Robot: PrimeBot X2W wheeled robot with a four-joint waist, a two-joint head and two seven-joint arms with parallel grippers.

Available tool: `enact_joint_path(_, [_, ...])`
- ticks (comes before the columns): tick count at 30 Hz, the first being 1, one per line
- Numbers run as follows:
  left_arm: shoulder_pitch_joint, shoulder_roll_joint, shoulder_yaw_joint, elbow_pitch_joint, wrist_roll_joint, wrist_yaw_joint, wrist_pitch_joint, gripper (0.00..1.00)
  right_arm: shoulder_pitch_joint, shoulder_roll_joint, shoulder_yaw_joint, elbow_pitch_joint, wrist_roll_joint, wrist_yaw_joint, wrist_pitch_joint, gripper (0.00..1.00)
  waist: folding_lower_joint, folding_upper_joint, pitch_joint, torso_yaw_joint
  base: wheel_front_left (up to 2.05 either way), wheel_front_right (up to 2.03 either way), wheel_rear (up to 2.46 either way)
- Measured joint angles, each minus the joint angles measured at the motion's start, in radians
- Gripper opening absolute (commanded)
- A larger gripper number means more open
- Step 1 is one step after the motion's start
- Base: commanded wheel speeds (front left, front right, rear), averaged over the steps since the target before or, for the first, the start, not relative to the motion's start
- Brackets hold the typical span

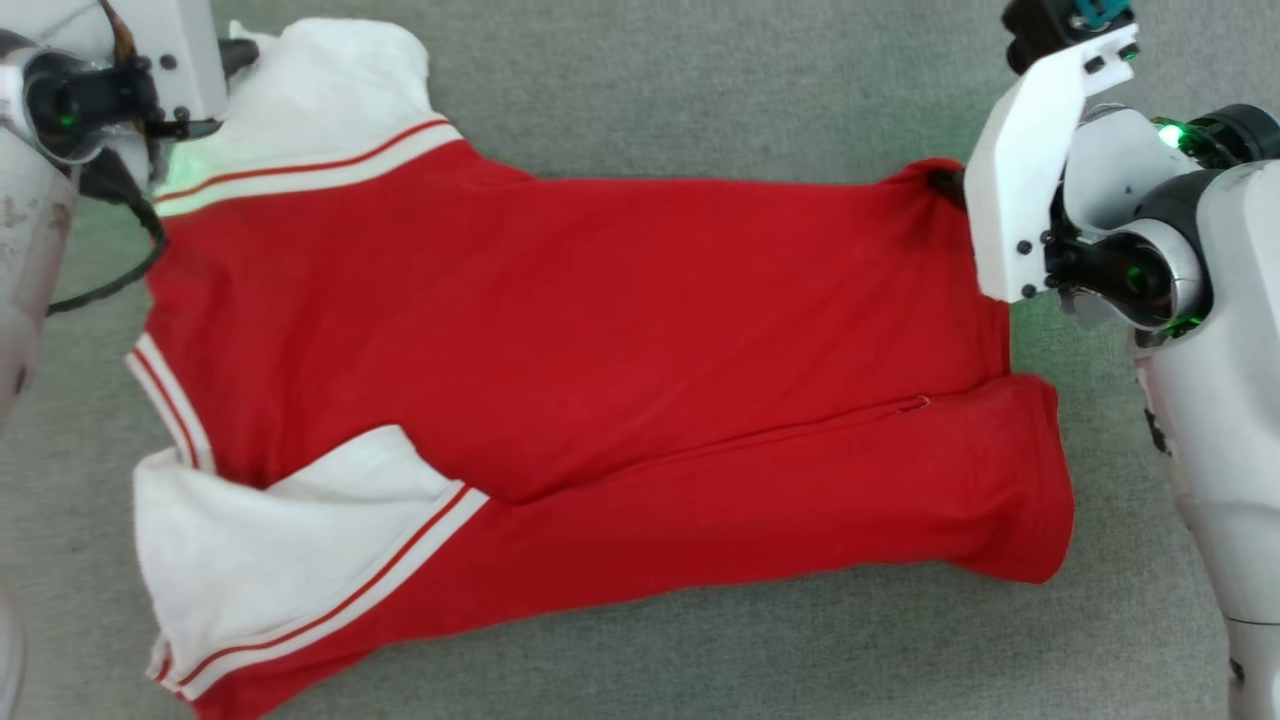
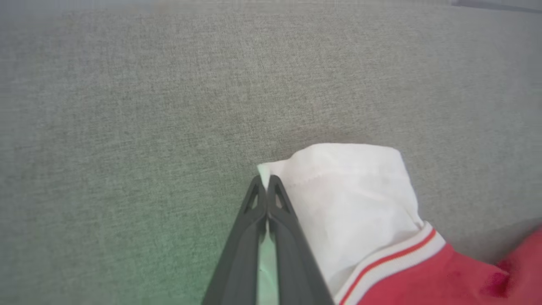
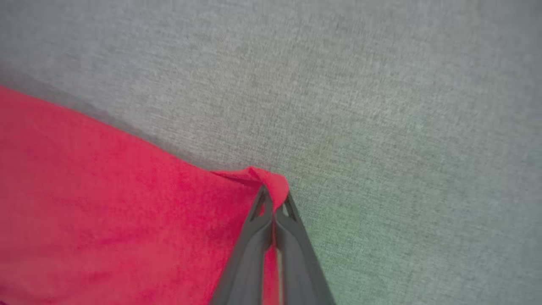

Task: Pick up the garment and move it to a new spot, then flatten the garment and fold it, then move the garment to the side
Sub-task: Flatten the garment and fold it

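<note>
The garment (image 1: 600, 330), a red shirt with white sleeves and striped trim, lies spread sideways on the grey cloth surface (image 1: 700, 80), neck end to the left and hem to the right. Its near long edge is folded over along a seam. My left gripper (image 2: 266, 180) is shut on the edge of the far white sleeve (image 2: 351, 199), at the upper left of the head view. My right gripper (image 3: 274, 197) is shut on the far corner of the red hem (image 3: 266, 176), which puckers up at the fingertips (image 1: 945, 185).
My pale left forearm (image 1: 30, 230) with a black cable (image 1: 130, 270) stands along the left edge. The white right wrist plate (image 1: 1020, 170) and forearm (image 1: 1220, 400) stand along the right edge. Grey cloth runs beyond the shirt on all sides.
</note>
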Motion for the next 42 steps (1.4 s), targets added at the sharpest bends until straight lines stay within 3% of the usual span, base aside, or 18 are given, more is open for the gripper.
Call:
enact_joint_path(10, [0.054, 0.008, -0.003, -0.095, -0.039, -0.004, -0.012, 0.00, 0.083, -0.087, 0.032, -0.019, 0.034, 0.000, -0.103, 0.00, 0.0000, 0.0000, -0.093, 0.055, 0.00, 0.00, 0.00])
enact_joint_path(22, [0.212, 0.093, -0.046, -0.294, -0.063, 0.006, 0.031, 0.00, 0.270, -0.174, 0.032, -0.073, 0.083, 0.000, -0.153, 0.00, 0.0000, 0.0000, -0.241, 0.127, 0.00, 0.00, 0.00])
enact_joint_path(29, [0.342, 0.166, -0.070, -0.523, -0.090, 0.107, 0.079, 0.00, 0.384, -0.210, 0.009, -0.123, 0.106, 0.000, -0.154, 0.00, 0.0000, 0.0000, -0.315, 0.168, 0.00, 0.00, 0.00])
enact_joint_path(36, [0.496, 0.272, -0.090, -0.809, -0.142, 0.267, 0.134, 0.00, 0.482, -0.221, -0.019, -0.165, 0.117, 0.000, -0.143, 0.00, 0.0000, 0.0000, -0.362, 0.191, 0.00, 0.00, 0.00])
enact_joint_path(42, [0.596, 0.335, -0.097, -0.978, -0.177, 0.365, 0.140, 0.00, 0.539, -0.224, -0.042, -0.183, 0.114, 0.000, -0.148, 0.00, 0.0000, 0.0000, -0.371, 0.190, 0.00, 0.00, 0.00])
